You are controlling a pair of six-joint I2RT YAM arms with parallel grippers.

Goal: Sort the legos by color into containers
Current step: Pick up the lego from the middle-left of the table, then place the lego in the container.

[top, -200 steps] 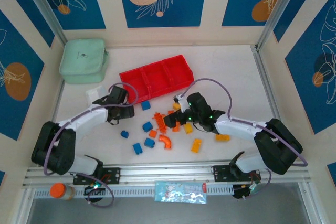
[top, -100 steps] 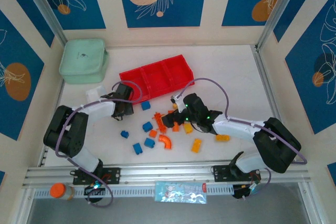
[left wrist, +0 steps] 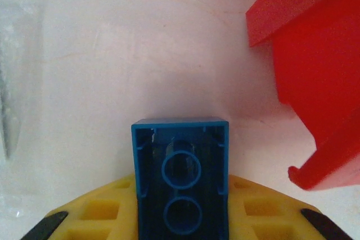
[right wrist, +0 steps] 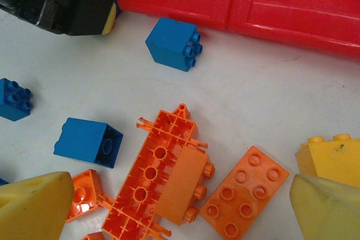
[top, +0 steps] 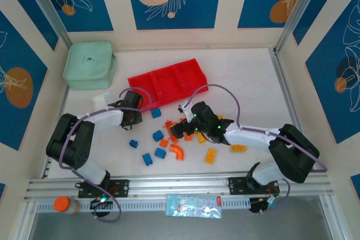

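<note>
The left gripper (left wrist: 180, 220) has just clamped a blue brick (left wrist: 180, 172) — likely bound for the tray (top: 145, 77) at 2 o'clock — while the right gripper (right wrist: 180, 206) gapes over orange bricks (right wrist: 169, 178).

Readable text: I am finding none.
Green pouch (top: 89, 64): I am seeing a small dark mark on its top, too small to read.
Packet (top: 193, 205) on the near rail: I am seeing colored print, too blurred to read.
</note>
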